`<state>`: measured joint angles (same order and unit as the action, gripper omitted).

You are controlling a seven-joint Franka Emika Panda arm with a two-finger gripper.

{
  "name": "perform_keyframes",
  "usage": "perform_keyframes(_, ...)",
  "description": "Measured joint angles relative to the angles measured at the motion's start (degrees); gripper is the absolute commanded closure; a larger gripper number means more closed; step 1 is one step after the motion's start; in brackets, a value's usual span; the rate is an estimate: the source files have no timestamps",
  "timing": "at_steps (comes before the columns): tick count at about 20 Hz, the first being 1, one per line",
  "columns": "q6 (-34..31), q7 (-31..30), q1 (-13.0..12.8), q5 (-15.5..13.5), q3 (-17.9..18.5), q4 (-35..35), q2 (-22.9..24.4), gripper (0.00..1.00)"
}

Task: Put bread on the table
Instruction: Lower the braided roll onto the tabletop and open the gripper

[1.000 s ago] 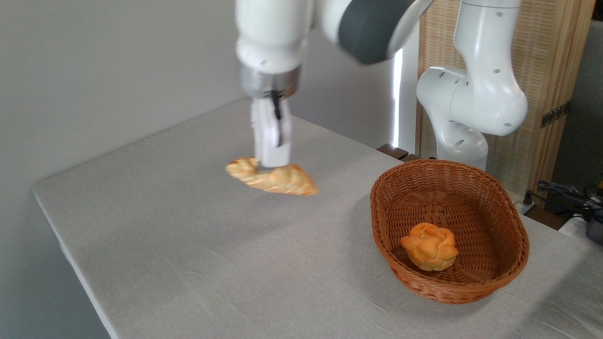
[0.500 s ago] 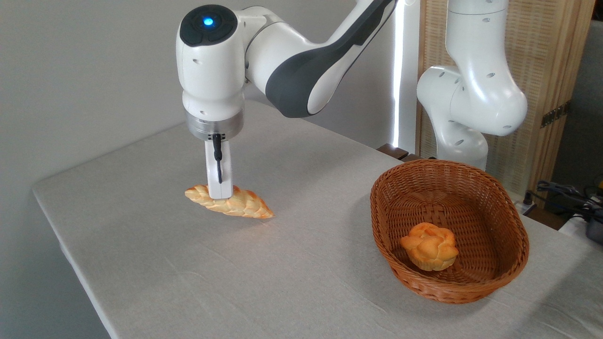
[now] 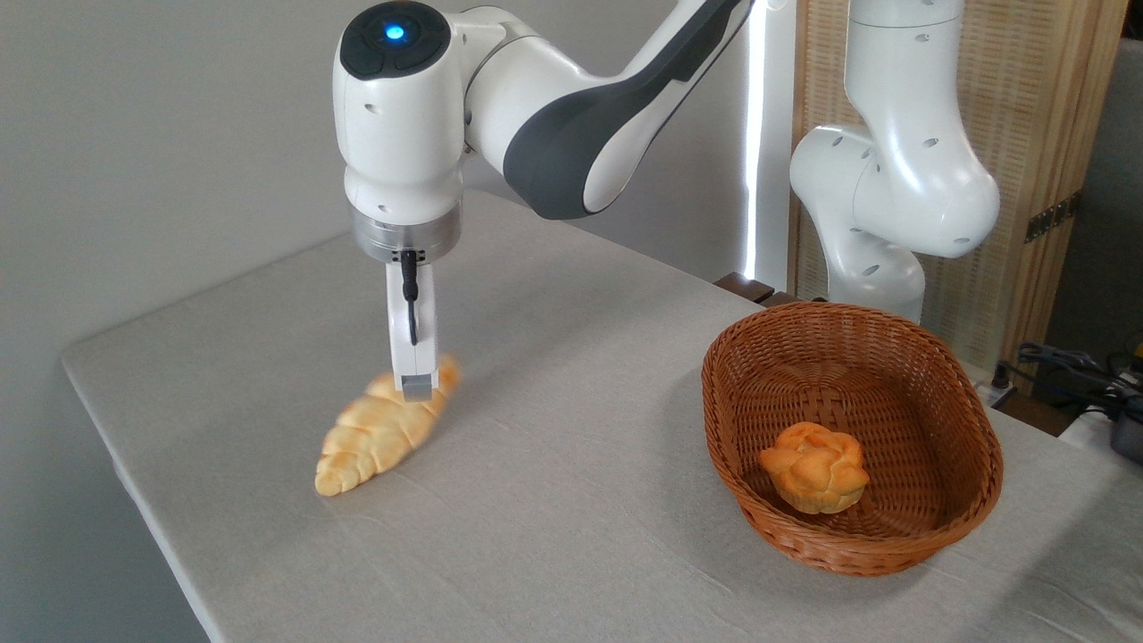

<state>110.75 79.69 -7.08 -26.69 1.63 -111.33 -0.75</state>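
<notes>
The bread (image 3: 375, 438), a long braided pale golden loaf, is falling onto the grey cloth table (image 3: 580, 536) at the left, slanting from upper right down to lower left. My gripper (image 3: 417, 389) hangs at a tilt over the loaf's upper right end. I see it edge-on, so only one white finger shows, and its tip covers that end of the loaf. The loaf's middle is no longer between the fingers and the loaf is still falling, so the gripper reads as open. That upper end looks slightly blurred.
A brown oval wicker basket (image 3: 982, 446) stands on the right of the table with a round orange bun (image 3: 814, 469) inside. The arm's white base (image 3: 893, 179) rises behind the basket. The table's left edge runs close to the loaf.
The gripper carried the loaf left and down from mid-table. Since half a second ago the loaf has left the fingers, swung from level to slanted, and is now tipping down onto the cloth.
</notes>
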Motion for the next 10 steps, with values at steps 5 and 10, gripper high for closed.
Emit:
perform_keyframes(5,0.0,2.15,0.03,4.16,0.07,0.21,0.09,0.01)
perform_keyframes(10,-0.02,-5.95,0.96,8.28,0.55,4.25,1.92,0.1)
